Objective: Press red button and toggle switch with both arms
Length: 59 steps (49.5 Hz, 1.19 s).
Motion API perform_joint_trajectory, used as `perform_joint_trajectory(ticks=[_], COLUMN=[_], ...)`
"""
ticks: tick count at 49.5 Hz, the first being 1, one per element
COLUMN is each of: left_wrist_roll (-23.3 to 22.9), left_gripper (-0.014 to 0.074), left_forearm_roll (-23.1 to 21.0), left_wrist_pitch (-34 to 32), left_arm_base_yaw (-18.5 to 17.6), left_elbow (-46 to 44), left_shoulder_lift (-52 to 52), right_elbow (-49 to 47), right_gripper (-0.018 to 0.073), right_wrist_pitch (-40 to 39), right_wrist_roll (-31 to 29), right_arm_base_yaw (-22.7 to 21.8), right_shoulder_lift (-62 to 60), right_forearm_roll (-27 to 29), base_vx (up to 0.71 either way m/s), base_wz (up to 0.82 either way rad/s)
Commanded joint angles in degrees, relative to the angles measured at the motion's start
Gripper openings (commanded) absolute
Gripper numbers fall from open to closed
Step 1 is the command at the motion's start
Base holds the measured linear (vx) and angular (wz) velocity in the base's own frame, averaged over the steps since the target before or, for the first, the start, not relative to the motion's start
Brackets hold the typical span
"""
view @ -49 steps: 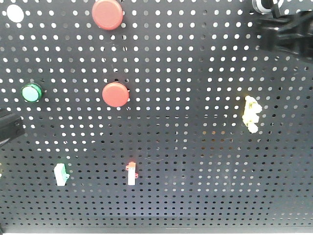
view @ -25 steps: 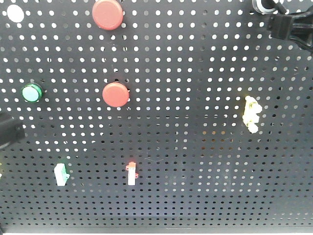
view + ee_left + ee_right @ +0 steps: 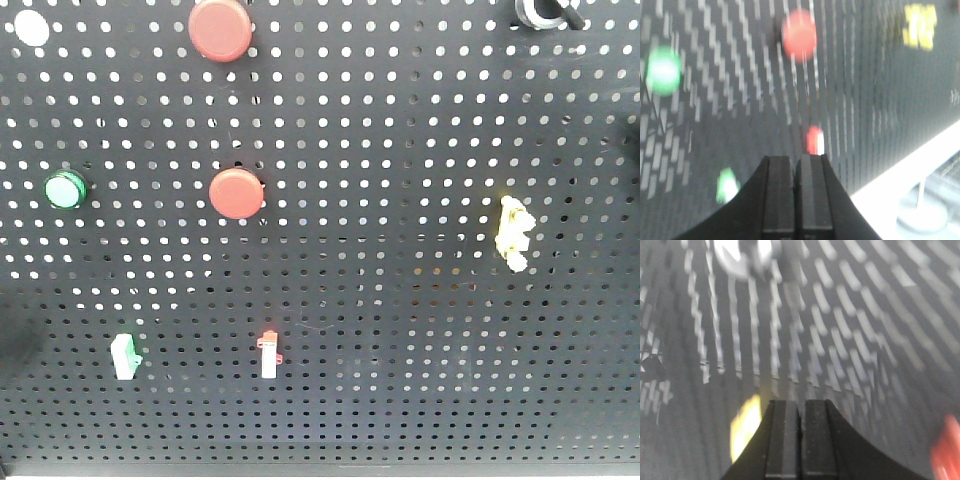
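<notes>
Only wrist cams show L gripper (image 3: pixel 796 161) & R gripper (image 3: pixel 801 404), fingers together.

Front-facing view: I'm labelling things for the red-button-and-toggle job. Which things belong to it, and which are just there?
Job: larger red button; left gripper and right gripper, both shut; one of the toggle switches, cannot tell which.
Just there: smaller red button; green button.

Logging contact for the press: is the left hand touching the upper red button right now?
Apart. Front view shows the red button uncovered; the left hand is absent there.
</notes>
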Motion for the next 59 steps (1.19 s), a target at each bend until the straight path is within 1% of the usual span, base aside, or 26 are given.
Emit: perform_joint_trajectory(ticks=[1, 10, 15, 20, 25, 28, 34, 53, 56, 58, 59], left_wrist_roll=[-1.06, -6.58, -6.89, -6.72, -6.72, -6.72, -6.72, -6.72, -6.72, -5.99, -5.33], left_gripper=[0.0002, 0.0002, 0.0002, 0.0002, 0.0002, 0.0002, 0.0002, 0.0002, 0.0002, 0.0002, 0.0002], left_forearm_roll=[-0.06, -0.06, 0.06, 1.8, 1.83, 1.28, 1.39, 1.39, 1.76, 2.21, 3.16], left_wrist_pitch=[-3.45, -0.75, -0.54, -4.77, -8.14, -7.75, -6.84, -6.84, -7.18, -7.22, -7.5], left_arm_base_yaw=[-0.11, -0.11, -0.11, -0.11, -0.11, -0.11, -0.11, -0.11, -0.11, 0.23, 0.61], left_elbow=[4.3, 15.55, 19.27, 21.59, 22.59, 22.93, 22.99, 22.99, 23.45, 24.03, 24.4], left_shoulder_lift=[-5.43, -18.92, -25.18, -27.41, -27.35, -27.41, -27.41, -27.41, -27.48, -27.55, -27.55], right_elbow=[6.93, 24.86, 31.42, 35.88, 37.59, 38.37, 38.44, 38.44, 38.44, 38.44, 38.44], right_gripper=[-0.0003, -0.0003, -0.0003, -0.0003, -0.0003, -0.0003, -0.0003, -0.0003, -0.0003, -0.0003, -0.0003], right_wrist_pitch=[-5.28, -4.58, -3.38, -3.74, -3.65, -2.64, -0.44, -0.27, -0.27, -0.27, -0.27], right_wrist_roll=[0.38, 0.38, 0.31, 0.31, 0.41, 0.35, 0.35, 0.35, 0.35, 0.35, 0.35], right_arm_base_yaw=[-0.16, -0.16, -0.16, -0.16, -0.16, -0.16, -0.16, -0.16, -0.16, -0.16, -0.16], right_shoulder_lift=[-7.91, -26.22, -35.22, -40.24, -41.27, -41.27, -41.27, -41.27, -41.27, -41.27, -41.27], right_forearm_roll=[-1.49, -3.13, -3.73, -5.6, -5.59, -4.5, -4.49, -4.49, -4.49, -4.49, -4.49], base_vx=[0.0, 0.0, 0.0, 0.0, 0.0, 0.0, 0.0, 0.0, 0.0, 0.0, 0.0], base_wz=[0.0, 0.0, 0.0, 0.0, 0.0, 0.0, 0.0, 0.0, 0.0, 0.0, 0.0])
